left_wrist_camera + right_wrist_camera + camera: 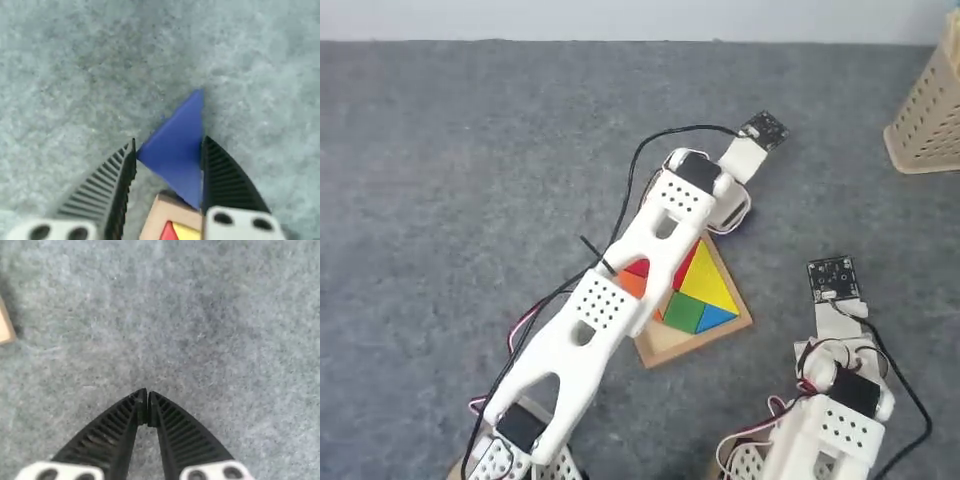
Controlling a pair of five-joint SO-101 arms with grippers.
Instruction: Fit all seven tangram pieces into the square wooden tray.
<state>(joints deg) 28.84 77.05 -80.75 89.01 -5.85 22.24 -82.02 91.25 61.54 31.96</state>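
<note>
- The left gripper [168, 141] pinched the blue triangle [177, 145] between its fingers, over a corner of the wooden tray [159, 214] mid-tabletop.
- The right gripper [147, 393] had its fingers pressed together, empty, above the grey carpet [210, 315].

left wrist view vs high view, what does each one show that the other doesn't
The left wrist view adds the blue triangle close up, between the left gripper's fingers and over a corner of the tray. The high view adds the green piece, the orange piece and a beige basket at the far right. Both share the tray, its red piece and yellow piece, and the grey carpet.
</note>
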